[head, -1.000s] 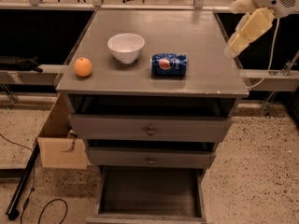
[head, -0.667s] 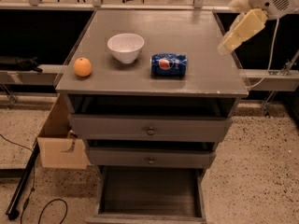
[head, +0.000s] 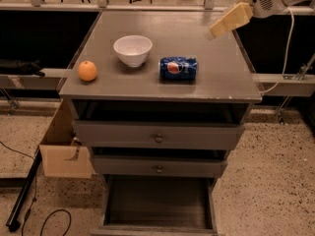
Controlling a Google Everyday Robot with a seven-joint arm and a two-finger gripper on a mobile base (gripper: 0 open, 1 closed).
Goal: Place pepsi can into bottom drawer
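The blue pepsi can (head: 178, 68) lies on its side on the grey cabinet top (head: 162, 38), right of the white bowl. The bottom drawer (head: 158, 203) is pulled out below, its dark floor bare. My gripper (head: 212, 33) hangs over the top's back right part, up and to the right of the can and apart from it, with its cream fingers (head: 229, 19) pointing down-left. It holds nothing.
A white bowl (head: 133, 50) and an orange (head: 87, 71) sit left of the can. Two upper drawers with small knobs (head: 158, 138) are slightly ajar. A cardboard box (head: 64, 151) stands left of the cabinet. Cables lie on the speckled floor.
My gripper has moved left and toward the back, from beside the top's right edge to over its back right part. The can, bowl and orange have not moved.
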